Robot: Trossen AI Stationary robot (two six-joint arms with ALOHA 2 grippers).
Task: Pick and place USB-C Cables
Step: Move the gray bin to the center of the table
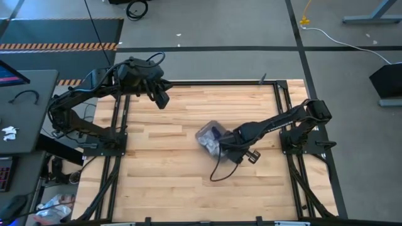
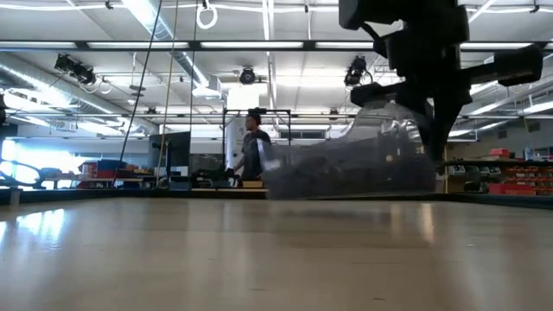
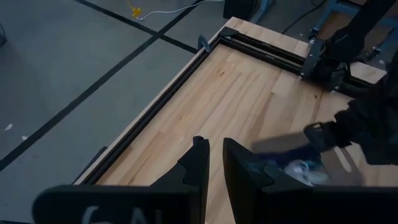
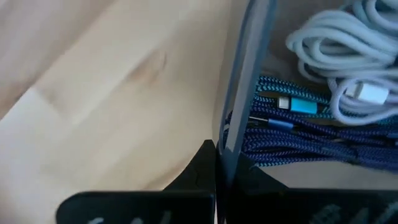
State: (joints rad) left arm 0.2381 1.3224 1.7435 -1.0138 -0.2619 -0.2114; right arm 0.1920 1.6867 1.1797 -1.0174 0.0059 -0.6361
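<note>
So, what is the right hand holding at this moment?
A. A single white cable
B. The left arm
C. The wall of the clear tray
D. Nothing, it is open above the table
C: in the right wrist view the right hand is shut on the thin wall of the tray, with the blue cables and white cable lying inside it.

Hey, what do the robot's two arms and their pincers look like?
Both are dark, jointed arms with black cables looped along them. The left pincer has two flat, angular black fingers on a dark bar bearing faint pale lettering. The right pincer looks alike, matte black.
</note>
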